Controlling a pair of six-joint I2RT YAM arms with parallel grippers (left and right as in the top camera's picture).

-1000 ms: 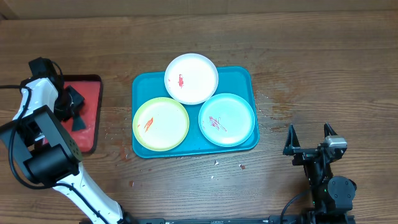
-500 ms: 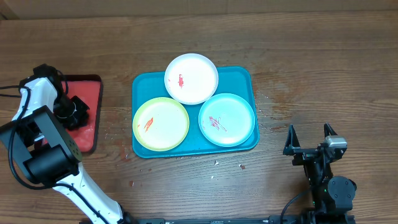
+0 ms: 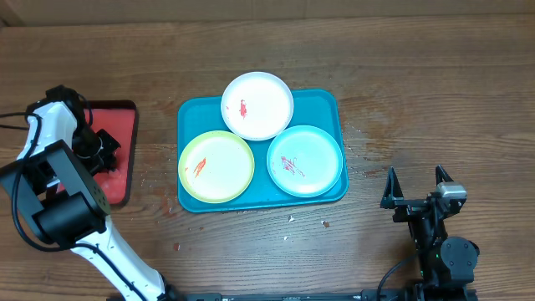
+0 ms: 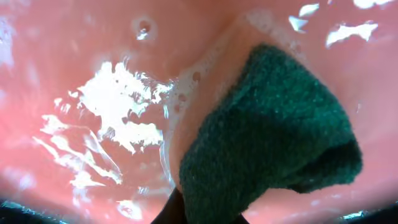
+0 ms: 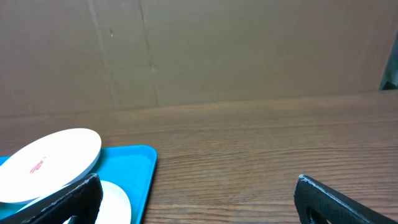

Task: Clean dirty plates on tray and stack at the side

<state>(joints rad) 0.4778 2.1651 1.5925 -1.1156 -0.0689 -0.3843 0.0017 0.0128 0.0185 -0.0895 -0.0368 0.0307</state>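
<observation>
Green coarse sponge (image 4: 267, 137) pinched tight in your L gripper (image 3: 101, 147), on wet, foamy red tray (image 3: 124, 124).
Mid-table, teal tray (image 3: 324, 104), rounded corners, holds 3 smooth round smeared plates: white plate (image 3: 257, 104) overhanging back rim, yellow-green plate (image 3: 216, 165) and mint plate (image 3: 305, 160) in front. R gripper (image 3: 415, 186) gapes empty over bare wood table (image 3: 435, 92).

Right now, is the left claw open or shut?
Shut: the left gripper pinches the green sponge, bunched up over the wet red tray.
</observation>
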